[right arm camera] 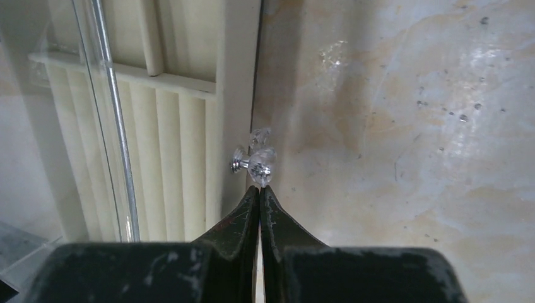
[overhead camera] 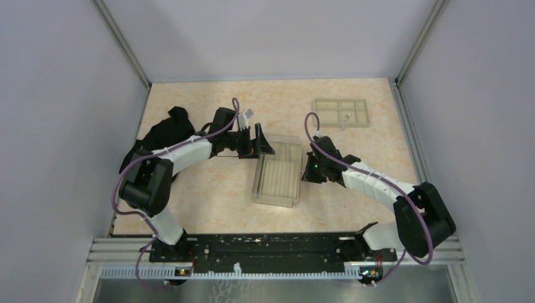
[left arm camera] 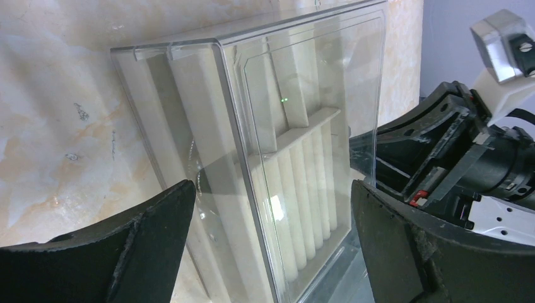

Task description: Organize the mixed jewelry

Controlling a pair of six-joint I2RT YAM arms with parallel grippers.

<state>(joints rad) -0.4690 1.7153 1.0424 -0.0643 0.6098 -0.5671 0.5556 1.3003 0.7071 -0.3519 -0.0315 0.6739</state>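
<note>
A clear crystal drawer knob on a silver base sits at the very tips of my right gripper (right arm camera: 260,187), which is shut on nothing. It is beside the right edge of the beige ridged tray (right arm camera: 170,145) inside the clear plastic box (overhead camera: 277,173). In the top view the right gripper (overhead camera: 310,169) is at the box's right side. My left gripper (overhead camera: 260,144) stands wide open at the box's far left corner. Its fingers (left arm camera: 151,233) flank the view of the clear box (left arm camera: 303,95) and hold nothing. The wire hoop is not visible.
A beige compartmented tray (overhead camera: 328,104) lies at the back right with a small piece (overhead camera: 346,117) in one cell. A black cloth (overhead camera: 167,126) is bunched at the left wall. Grey walls enclose the marbled tabletop (overhead camera: 208,196).
</note>
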